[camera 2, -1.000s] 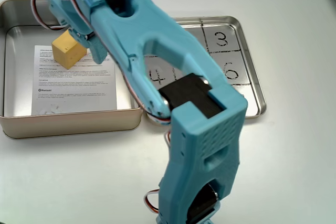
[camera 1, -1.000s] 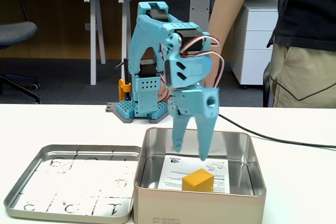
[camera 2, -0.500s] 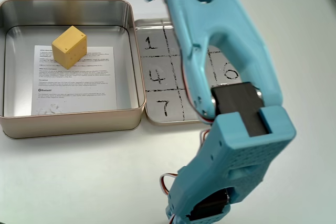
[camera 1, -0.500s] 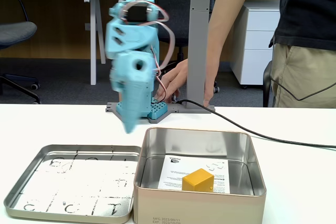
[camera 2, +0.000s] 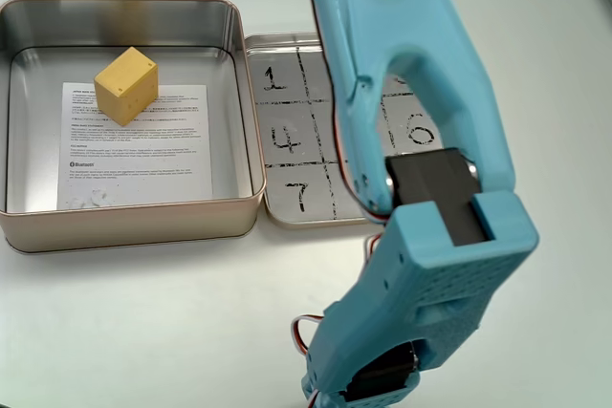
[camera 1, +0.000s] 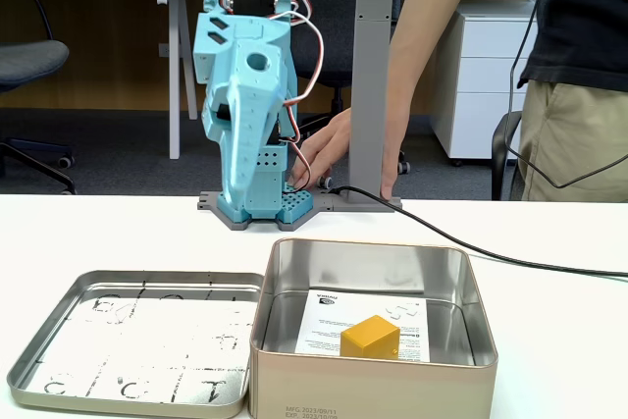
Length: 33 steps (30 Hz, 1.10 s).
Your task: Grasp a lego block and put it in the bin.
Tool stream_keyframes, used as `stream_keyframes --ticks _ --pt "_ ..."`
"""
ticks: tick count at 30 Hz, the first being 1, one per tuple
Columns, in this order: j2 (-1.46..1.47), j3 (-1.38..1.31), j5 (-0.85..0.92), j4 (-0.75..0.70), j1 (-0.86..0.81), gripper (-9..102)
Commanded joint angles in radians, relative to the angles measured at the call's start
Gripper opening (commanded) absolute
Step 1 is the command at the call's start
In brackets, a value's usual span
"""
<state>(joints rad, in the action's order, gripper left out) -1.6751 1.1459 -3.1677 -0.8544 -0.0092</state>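
The lego block [camera 2: 125, 85] is being kept inside the bin [camera 2: 244, 131]. The end effector is closed and empty.

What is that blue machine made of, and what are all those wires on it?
The arm is light blue plastic, built from chunky printed-looking shells. Some panels carry grids of small round holes, and one has a larger round opening. Black box-shaped motors sit between the blue pieces. Thin red, white and dark wires loop between the joints.
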Motion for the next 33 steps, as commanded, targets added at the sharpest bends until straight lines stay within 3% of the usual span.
stream_keyframes --ticks 1,33 --pt "-0.026 -0.037 0.003 0.014 0.003 0" --pt "-0.140 0.043 -0.006 -0.021 -0.044 0"
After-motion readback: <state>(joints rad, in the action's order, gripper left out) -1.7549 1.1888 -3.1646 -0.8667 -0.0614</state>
